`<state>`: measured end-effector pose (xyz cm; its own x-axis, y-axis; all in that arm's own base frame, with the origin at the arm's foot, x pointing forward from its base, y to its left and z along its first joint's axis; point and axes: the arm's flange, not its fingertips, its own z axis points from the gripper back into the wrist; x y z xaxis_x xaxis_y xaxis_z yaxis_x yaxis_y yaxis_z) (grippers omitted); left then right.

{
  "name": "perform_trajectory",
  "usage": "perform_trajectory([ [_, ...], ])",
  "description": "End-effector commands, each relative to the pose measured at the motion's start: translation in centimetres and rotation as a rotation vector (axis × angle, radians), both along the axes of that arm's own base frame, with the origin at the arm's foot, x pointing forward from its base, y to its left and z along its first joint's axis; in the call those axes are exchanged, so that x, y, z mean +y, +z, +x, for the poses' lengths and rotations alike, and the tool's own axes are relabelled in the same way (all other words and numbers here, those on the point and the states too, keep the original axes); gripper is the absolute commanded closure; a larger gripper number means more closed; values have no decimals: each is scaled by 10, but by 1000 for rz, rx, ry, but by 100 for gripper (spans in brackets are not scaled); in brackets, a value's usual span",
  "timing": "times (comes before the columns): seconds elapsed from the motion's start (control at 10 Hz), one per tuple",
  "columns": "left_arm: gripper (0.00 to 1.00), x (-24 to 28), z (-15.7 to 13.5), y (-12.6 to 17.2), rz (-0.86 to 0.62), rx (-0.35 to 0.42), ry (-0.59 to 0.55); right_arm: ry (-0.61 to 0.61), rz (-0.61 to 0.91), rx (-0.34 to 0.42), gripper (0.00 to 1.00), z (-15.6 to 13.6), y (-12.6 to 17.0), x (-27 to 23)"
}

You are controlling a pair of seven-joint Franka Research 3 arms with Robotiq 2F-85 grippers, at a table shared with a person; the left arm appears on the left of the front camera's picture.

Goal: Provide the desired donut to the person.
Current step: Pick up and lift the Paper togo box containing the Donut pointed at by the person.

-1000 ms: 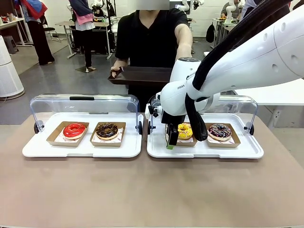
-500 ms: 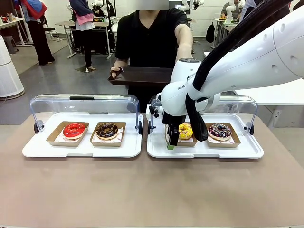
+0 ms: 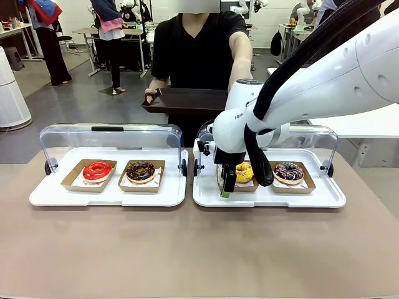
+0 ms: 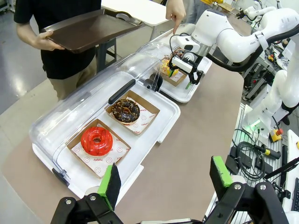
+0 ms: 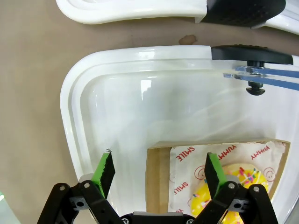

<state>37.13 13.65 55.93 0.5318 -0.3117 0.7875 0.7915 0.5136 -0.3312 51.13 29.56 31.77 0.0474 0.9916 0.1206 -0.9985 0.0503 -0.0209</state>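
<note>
**A:** Where's the yellow donut (image 3: pixel 244 171) sitting?

**B:** In its cardboard boat (image 5: pixel 158 182), at the left end of the right white tray (image 3: pixel 312 200). Right gripper (image 5: pixel 159 170) hangs over that boat's edge with jaws wide, nothing held. Touching it? Can't tell. Left gripper (image 4: pixel 166 179) is gaping too, empty.

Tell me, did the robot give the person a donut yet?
Not yet. Done: both clear lids stand open, and the person holds out an empty brown tray. In hand: the robot's open right hand sits low around the edge of the cardboard box holding the yellow donut. Left: gripping, lifting and handing it over.
</note>
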Motion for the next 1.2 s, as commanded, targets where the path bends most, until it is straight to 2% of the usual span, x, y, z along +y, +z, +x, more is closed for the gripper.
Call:
perform_trajectory([
  [0.0, 0, 0, 0, 0, -11, -7, -4, 15, -3, -2, 3, 7, -9, -2],
  [0.1, 0, 0, 0, 0, -11, -7, -4, 22, 2, -3, 56, 8, -9, -2],
  [0.2, 0, 0, 0, 0, -11, -7, -4, 22, 4, -8, 60, 8, -8, -1],
  [0.3, 0, 0, 0, 0, -11, -7, -4, 22, 5, -8, 100, 8, -8, -1],
  [0.5, 0, 0, 0, 0, -11, -7, -4, 20, 4, -4, 100, 8, -9, -1],
  [0.6, 0, 0, 0, 0, -11, -7, -4, 17, 3, -3, 80, 9, -9, -2],
  [0.8, 0, 0, 0, 0, -11, -7, -4, 14, 2, -5, 100, 9, -8, -2],
  [1.1, 0, 0, 0, 0, -11, -7, -4, 10, 0, -5, 100, 9, -7, -1],
])
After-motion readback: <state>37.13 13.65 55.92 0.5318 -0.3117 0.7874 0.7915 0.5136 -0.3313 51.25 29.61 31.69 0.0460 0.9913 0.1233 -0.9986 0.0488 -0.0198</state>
